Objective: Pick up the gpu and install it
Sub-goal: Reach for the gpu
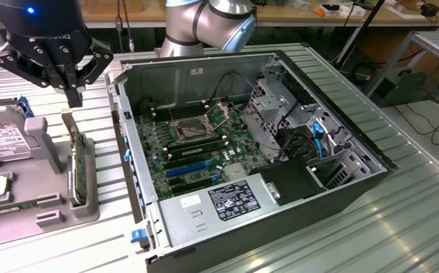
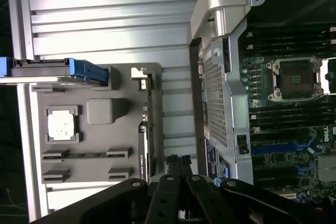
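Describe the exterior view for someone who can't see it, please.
A robot's black hand, shut and empty, hangs over the gpu, which stands on edge in a grey tray at the exterior view's left. Beside it lies an open computer case with its motherboard exposed.

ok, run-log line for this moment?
gripper: shut, empty | position: above gpu | gpu: on edge in grey holder | installed: no

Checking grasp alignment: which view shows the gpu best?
The wrist view: the gpu runs its full length, standing on edge in the gray holder, ahead of the end effector. The exterior view shows the gpu as a thin sliver beneath the end effector.
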